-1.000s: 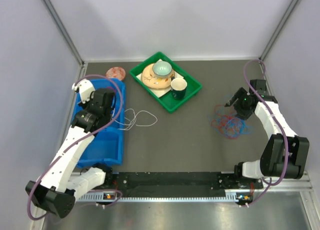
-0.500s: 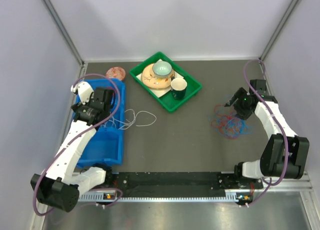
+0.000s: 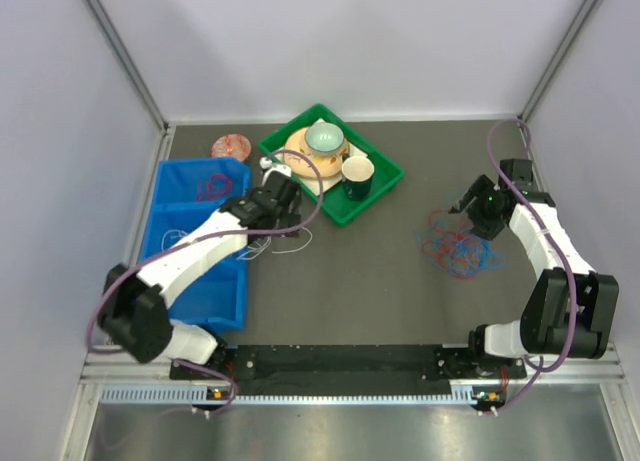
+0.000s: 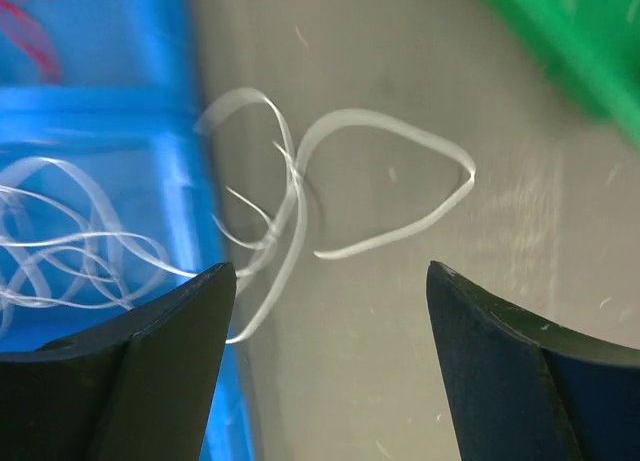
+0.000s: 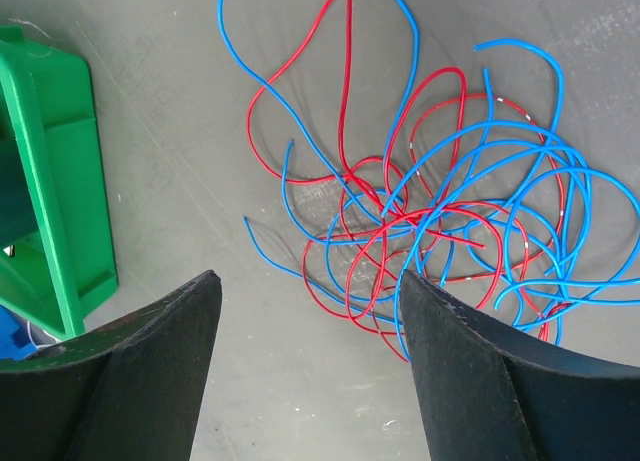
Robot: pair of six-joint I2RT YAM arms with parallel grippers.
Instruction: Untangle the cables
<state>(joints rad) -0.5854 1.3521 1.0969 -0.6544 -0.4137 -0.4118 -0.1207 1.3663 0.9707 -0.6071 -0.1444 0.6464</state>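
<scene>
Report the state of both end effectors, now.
Left end effector: open, holding nothing, above the white cable.
Right end effector: open, holding nothing, above the red and blue cables.

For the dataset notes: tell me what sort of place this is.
Probably a robot lab's enclosed test bench: plain panel walls on aluminium posts, two robot arms bolted at the table edge, and staged props, a blue bin, a green tray, tangled red and blue cables.
</scene>
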